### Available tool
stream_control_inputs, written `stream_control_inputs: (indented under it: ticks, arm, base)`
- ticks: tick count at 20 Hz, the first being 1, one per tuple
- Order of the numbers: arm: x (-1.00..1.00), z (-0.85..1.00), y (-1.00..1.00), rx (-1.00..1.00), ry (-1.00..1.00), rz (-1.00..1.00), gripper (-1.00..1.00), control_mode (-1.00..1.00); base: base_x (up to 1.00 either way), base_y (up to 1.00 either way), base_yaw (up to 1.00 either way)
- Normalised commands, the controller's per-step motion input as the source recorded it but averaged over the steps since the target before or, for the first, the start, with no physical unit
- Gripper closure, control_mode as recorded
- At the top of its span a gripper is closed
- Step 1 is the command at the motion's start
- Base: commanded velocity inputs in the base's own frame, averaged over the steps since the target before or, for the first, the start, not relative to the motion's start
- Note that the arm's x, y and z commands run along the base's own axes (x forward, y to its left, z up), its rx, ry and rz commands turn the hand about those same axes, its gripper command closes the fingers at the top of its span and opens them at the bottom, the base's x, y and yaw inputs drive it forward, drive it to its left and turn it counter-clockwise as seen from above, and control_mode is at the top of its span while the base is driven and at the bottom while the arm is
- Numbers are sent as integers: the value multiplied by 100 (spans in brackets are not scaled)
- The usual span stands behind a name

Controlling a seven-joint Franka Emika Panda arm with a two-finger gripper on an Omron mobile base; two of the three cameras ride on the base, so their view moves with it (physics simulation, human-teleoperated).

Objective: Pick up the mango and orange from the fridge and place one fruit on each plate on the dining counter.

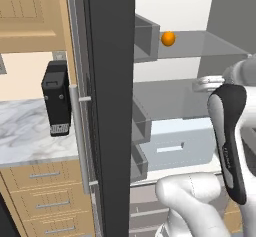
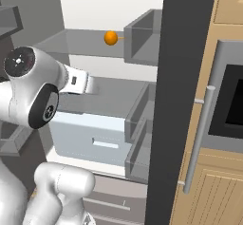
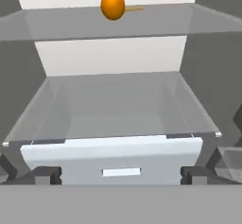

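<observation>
The orange [image 1: 168, 38] [image 2: 111, 38] [image 3: 113, 4] rests on the upper grey shelf of the open fridge [image 3: 118, 100], towards the white back wall. My gripper [image 3: 120, 176] [image 2: 93, 86] is open with nothing between its fingers. It hovers at the front of the middle shelf, above the pale lower drawer [image 3: 113, 157] [image 2: 90, 141], below and in front of the orange. In the left base view my forearm covers most of the hand. The mango, the plates and the dining counter are out of view.
The open dark grey fridge doors [image 1: 110, 106] [image 2: 180, 100] flank the opening, their bins [image 1: 145, 36] [image 2: 142, 36] jutting inward. A marble wall counter [image 1: 25, 131] with a black appliance [image 1: 56, 98] lies left; a black built-in microwave [image 2: 232, 100] sits right.
</observation>
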Motion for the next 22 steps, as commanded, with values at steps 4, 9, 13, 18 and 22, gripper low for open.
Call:
stream_control_inputs:
  ticks: [4,9,13,18,22]
  arm:
    - [76,97,2,-15,14,-8,-100,-100]
    - [100,5,-25,0,11,0,-100,-100]
    - [100,0,-12,0,12,-2,-100,-100]
    - [100,0,0,0,7,0,-100,-100]
    - [87,0,0,0,-1,0,-100,-100]
  base:
    - [0,0,0]
    - [0,0,0]
    - [0,0,0]
    - [0,0,0]
    - [0,0,0]
